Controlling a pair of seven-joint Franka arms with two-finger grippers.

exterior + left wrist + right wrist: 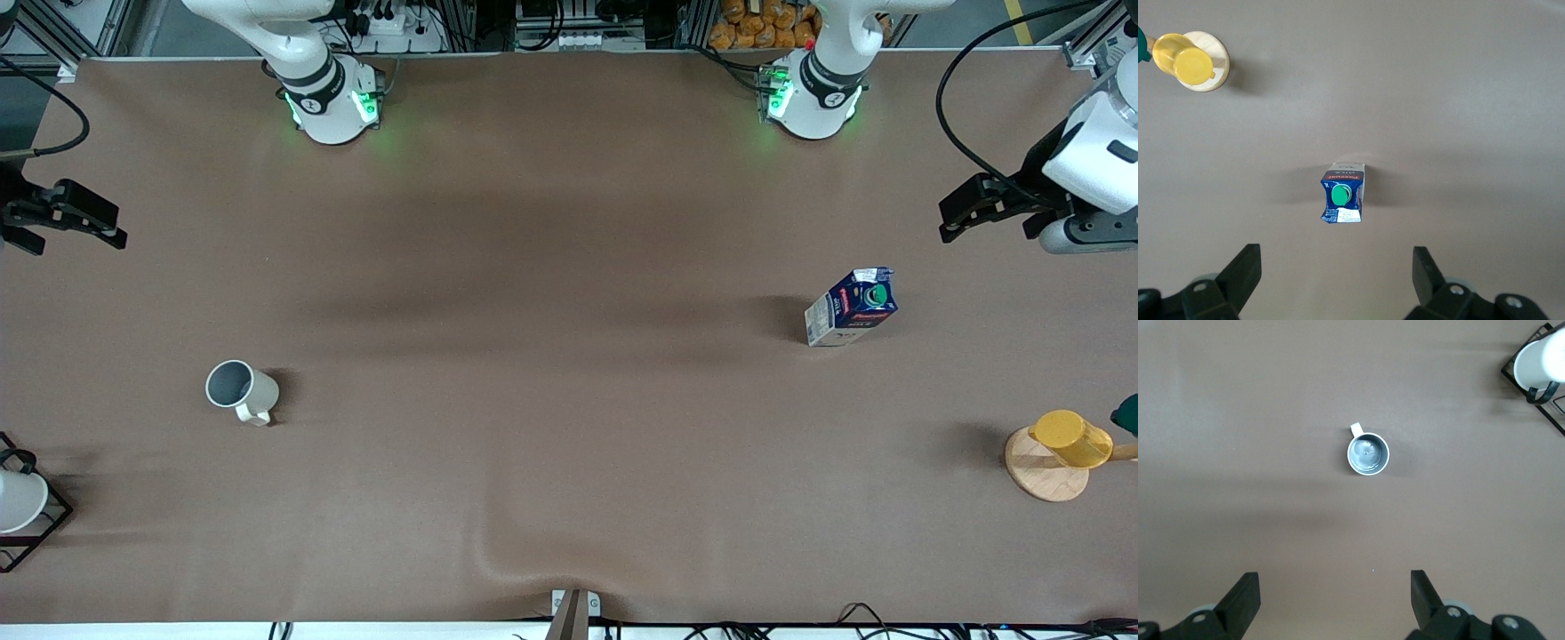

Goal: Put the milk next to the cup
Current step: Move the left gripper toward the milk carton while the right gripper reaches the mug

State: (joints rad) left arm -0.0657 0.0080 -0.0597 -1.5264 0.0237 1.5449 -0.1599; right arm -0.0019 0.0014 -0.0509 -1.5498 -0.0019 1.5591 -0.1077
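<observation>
The milk [852,307], a dark blue carton with a red band and green cap, stands upright on the brown table toward the left arm's end; it also shows in the left wrist view [1343,193]. The cup [238,389], an off-white mug with grey inside, stands toward the right arm's end, and shows in the right wrist view [1367,453]. My left gripper [956,220] hangs open and empty high over its end of the table [1336,280]. My right gripper [111,229] hangs open and empty over the other end [1335,600].
A yellow cup [1071,438] hangs on a wooden stand with a round base at the left arm's end, nearer the camera than the milk. A white cup with a black handle in a black wire frame [20,502] stands at the right arm's end. The table top is straight at the front edge [533,569].
</observation>
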